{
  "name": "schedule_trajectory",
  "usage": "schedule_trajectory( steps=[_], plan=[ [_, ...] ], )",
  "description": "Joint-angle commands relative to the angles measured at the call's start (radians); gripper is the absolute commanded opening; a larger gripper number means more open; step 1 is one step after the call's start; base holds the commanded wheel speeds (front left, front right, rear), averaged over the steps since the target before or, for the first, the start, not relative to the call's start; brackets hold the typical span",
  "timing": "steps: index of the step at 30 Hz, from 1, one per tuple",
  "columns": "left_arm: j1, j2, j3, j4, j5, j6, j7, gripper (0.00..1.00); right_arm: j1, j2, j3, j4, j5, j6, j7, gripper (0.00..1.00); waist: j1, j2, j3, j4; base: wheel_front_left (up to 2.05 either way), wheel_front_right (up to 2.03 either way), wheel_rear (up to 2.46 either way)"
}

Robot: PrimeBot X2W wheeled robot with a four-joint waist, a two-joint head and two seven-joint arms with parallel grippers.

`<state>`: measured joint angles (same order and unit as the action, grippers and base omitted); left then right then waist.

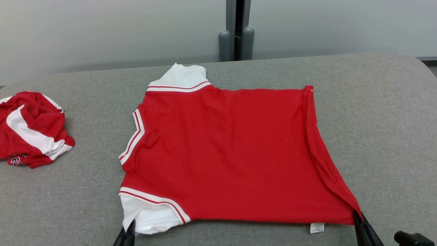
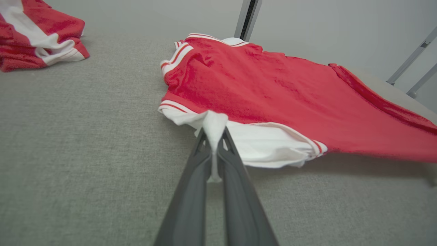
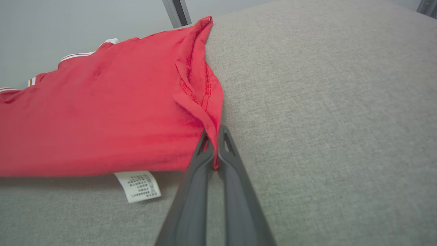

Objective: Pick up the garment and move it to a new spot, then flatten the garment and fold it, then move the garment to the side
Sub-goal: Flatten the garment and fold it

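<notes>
- Dark, long-fingered left end effector [image 1: 126,234], at 7 o'clock in the head view, was clamped shut on a thin pinch of the near white sleeve [image 2: 211,124].
- That sleeve belonged to the red short-sleeved jersey shirt with white, red-striped sleeves [image 1: 222,153], which lay spread over the middle of the grey fabric-covered worktop [image 1: 375,119].
- At 5 o'clock, the right end effector [image 1: 359,222] was pinched closed on the shirt's red hem corner [image 3: 205,112]; a white care label [image 1: 317,228] hung just beside it.
- The near edge looked slightly raised, while the far edge rested on the worktop.
- Likely risk: the sleeve grip held very little cloth, so a firm pull could have slipped it free and dropped that side.
- Likely risk: the hem running toward 1 o'clock was rolled over on itself and, left unsmoothed, might have been pressed into the fold.
- Uneven pulling between the arms would probably have skewed the shirt.
- A crumpled red-and-white garment [image 1: 30,130] sat well apart at 9 o'clock; a wide leftward drag could have snagged it.
- No container was among these things; both garments lay straight on the worktop.
</notes>
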<state>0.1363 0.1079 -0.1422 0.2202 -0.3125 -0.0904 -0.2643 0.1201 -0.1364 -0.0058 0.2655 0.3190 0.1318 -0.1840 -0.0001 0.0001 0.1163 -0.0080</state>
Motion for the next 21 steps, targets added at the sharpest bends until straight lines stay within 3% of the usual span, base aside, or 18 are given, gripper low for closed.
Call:
schedule_trajectory(
  steps=[1,11,21],
  plan=[
    [-0.026,0.009,-0.005,-0.009,0.017,-0.007,0.000,0.00,-0.013,0.001,-0.004,-0.014,0.002,-0.002,0.004,0.00,0.0001,-0.0001,-0.004,0.000,0.00,0.00,0.00],
    [-0.138,0.062,-0.030,-0.002,0.068,-0.029,0.000,0.00,-0.067,-0.008,0.001,-0.035,0.033,-0.002,0.048,0.00,0.0001,-0.0001,-0.023,-0.009,0.00,0.00,0.00],
    [-0.340,0.124,-0.091,0.157,0.077,-0.039,0.000,0.00,-0.199,-0.026,0.050,0.027,0.030,-0.002,0.080,0.00,0.0001,-0.0001,0.009,-0.037,0.00,0.00,0.00]
  ],
)
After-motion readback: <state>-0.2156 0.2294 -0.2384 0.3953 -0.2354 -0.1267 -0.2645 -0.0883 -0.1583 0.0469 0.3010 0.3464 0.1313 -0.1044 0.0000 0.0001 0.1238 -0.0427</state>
